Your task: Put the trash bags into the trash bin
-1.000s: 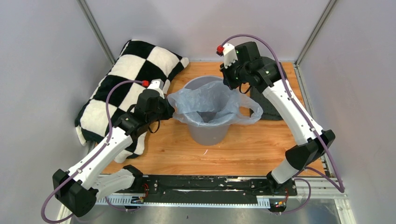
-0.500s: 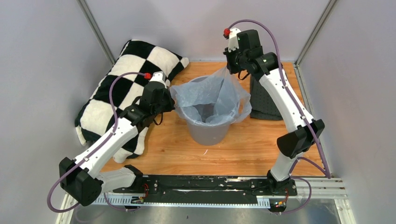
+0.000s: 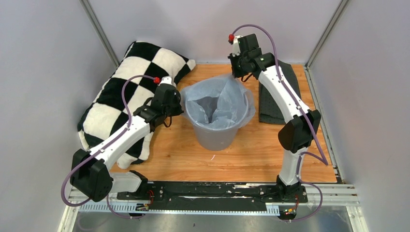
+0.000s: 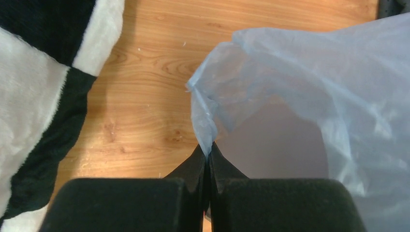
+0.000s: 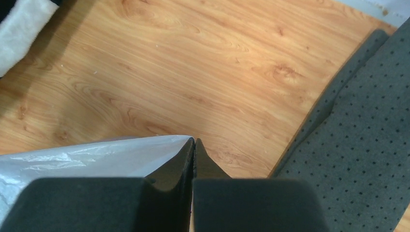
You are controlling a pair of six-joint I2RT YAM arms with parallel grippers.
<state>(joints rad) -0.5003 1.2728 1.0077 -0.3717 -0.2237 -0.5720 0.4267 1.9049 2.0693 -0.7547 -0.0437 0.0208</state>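
The pale blue-grey trash bag point(image 3: 220, 104) hangs open inside the round light grey trash bin point(image 3: 215, 135) at the table's middle, its edge draped over the rim. My left gripper point(image 3: 180, 110) is shut on the bag's left edge point(image 4: 205, 121) beside the bin's left rim. My right gripper point(image 3: 238, 76) is shut on the bag's far edge point(image 5: 96, 157), held above the bin's back rim. The bag stretches between the two grippers. The bin's inside wall shows through the bag in the left wrist view point(image 4: 280, 140).
A black-and-white checkered pillow point(image 3: 125, 92) lies left of the bin, under the left arm. A dark grey dotted cloth point(image 3: 280, 96) lies flat at the right, also in the right wrist view point(image 5: 358, 121). Grey walls enclose the wooden table point(image 3: 251, 154).
My right gripper moved back with the bag's edge. The bag has settled lower over the bin's rim, and its loose right handle loop still hangs outside. My left gripper shifted slightly back.
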